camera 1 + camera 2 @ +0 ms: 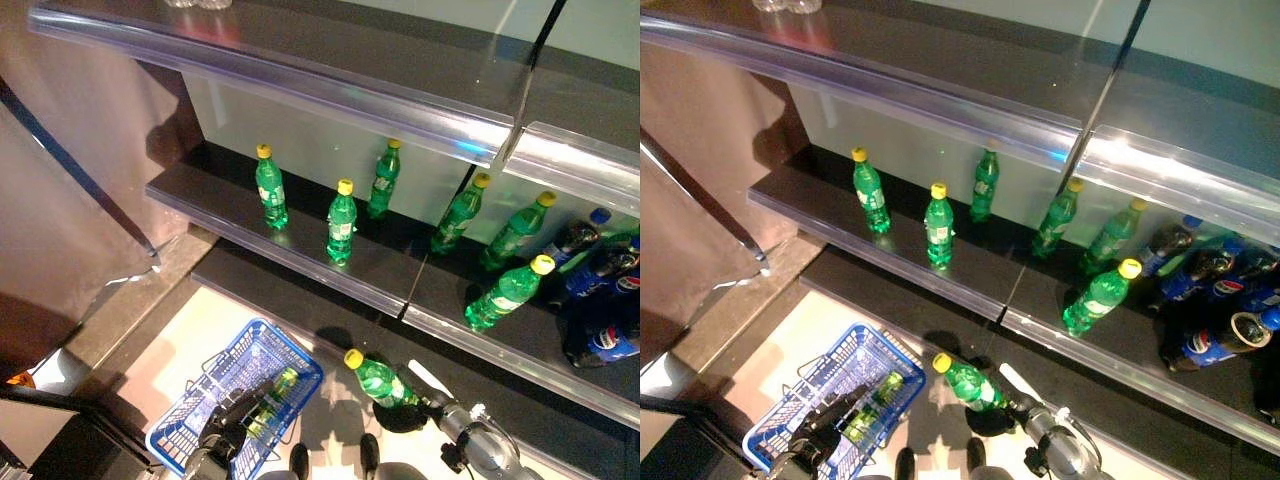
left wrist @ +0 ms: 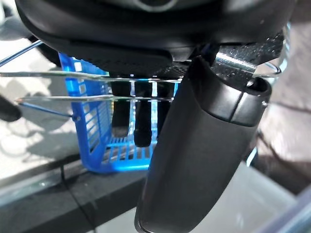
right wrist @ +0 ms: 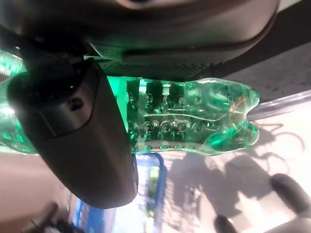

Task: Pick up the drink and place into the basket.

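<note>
My right hand [image 1: 412, 405] is shut on a green bottle with a yellow cap [image 1: 378, 379] and holds it in the air below the lower shelf, to the right of the blue basket [image 1: 250, 370]. The right wrist view shows the thumb [image 3: 82, 145] and fingers curled round the bottle's body [image 3: 194, 121]. My left hand [image 1: 235, 415] is shut on the basket's thin wire handles [image 2: 87, 77] and holds the basket up at the lower left. A green bottle [image 1: 272, 395] lies inside the basket.
Green bottles with yellow caps [image 1: 341, 222] stand on the dark middle shelf [image 1: 230, 215]. Dark cola bottles [image 1: 600, 290] stand at the shelf's right end. A clear-edged upper shelf [image 1: 300, 75] hangs above. A brown wall [image 1: 60, 200] is at the left.
</note>
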`<state>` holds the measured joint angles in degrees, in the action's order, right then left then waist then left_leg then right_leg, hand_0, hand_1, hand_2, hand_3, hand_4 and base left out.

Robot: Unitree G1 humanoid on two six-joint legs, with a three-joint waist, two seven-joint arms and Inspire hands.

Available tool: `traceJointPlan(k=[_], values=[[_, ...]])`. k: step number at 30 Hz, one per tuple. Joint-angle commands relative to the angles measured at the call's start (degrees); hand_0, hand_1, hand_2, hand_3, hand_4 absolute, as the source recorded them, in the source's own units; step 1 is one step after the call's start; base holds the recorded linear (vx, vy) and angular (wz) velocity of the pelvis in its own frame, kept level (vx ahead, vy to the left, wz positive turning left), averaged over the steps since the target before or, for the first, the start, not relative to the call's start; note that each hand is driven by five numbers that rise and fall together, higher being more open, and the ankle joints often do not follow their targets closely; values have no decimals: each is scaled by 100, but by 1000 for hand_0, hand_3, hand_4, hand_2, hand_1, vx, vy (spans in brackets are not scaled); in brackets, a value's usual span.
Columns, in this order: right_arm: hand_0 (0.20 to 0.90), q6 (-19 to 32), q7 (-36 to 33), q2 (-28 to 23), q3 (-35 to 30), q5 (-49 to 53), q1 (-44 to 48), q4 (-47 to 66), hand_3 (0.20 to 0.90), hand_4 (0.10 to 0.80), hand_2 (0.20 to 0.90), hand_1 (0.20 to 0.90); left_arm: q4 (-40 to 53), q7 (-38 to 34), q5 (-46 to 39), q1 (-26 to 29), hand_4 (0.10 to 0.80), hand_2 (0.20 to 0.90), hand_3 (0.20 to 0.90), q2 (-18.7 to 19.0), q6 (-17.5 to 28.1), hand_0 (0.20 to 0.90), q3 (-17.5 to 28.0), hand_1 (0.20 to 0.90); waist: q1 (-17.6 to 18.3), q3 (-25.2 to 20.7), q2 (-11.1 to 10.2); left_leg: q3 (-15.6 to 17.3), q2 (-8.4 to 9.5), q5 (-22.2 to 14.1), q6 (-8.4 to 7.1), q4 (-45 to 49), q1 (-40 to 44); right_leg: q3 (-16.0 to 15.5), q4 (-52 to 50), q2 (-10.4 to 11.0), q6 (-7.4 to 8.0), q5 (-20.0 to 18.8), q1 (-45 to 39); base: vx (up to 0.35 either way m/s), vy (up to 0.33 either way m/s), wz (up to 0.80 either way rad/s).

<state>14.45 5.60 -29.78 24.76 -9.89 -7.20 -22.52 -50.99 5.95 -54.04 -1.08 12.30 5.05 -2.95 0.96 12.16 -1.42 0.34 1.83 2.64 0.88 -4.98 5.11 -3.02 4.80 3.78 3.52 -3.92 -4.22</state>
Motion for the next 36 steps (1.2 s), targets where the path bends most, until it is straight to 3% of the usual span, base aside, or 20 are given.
traceJointPlan(k=[1, 9, 14, 23, 30, 36], values=[[300, 132, 57, -281, 261, -103, 634, 454, 200, 100, 300, 300, 1259, 774, 295, 386, 100, 300, 200, 709, 746, 300, -121, 300, -332, -576, 69, 88, 530, -830, 139, 715, -156, -220, -362, -47, 89, 372, 188, -27, 12, 19], [300, -871, 260, -111, 882, 36, 1683, -348, 200, 100, 300, 300, 3101, 1496, 848, 628, 100, 300, 200, 1042, 252, 300, -1008, 300, -894, -475, 184, -306, 584, -722, 111, 691, -132, -716, -359, 140, 76, 393, -20, 11, 9, 41], [300, -1443, 476, 33, 1476, -761, 2672, -663, 200, 100, 300, 300, 4335, 1564, 1045, 1056, 100, 300, 200, 1456, -537, 300, -1425, 300, -1318, -490, 175, -574, 580, -650, 81, 618, -74, -1020, -364, 254, 128, 374, -172, 58, -22, 34], [300, -2424, 890, 840, 2248, -1088, 3710, -1157, 200, 100, 300, 300, 5102, 1992, 1398, 1622, 100, 300, 200, 1603, -1255, 300, -2030, 300, -1823, -551, 74, -885, 596, -566, 109, 536, -21, -1269, -397, 326, 204, 332, -303, 66, -29, 28], [300, -2252, 630, 1714, 2541, -1215, 4209, -2453, 200, 100, 300, 300, 5383, 2166, 1527, 2056, 100, 300, 200, 1434, -1521, 300, -2593, 300, -2089, -655, 82, -1052, 629, -568, 149, 532, -19, -1368, -437, 364, 219, 364, -348, 45, 17, 15], [300, -2381, 705, 2047, 2636, -731, 4405, -2767, 200, 100, 300, 300, 5539, 2058, 1407, 2378, 100, 300, 200, 1317, -1615, 300, -2913, 300, -2158, -715, 42, -1155, 652, -547, 172, 500, -14, -1387, -469, 373, 257, 366, -333, 20, 14, 8]])
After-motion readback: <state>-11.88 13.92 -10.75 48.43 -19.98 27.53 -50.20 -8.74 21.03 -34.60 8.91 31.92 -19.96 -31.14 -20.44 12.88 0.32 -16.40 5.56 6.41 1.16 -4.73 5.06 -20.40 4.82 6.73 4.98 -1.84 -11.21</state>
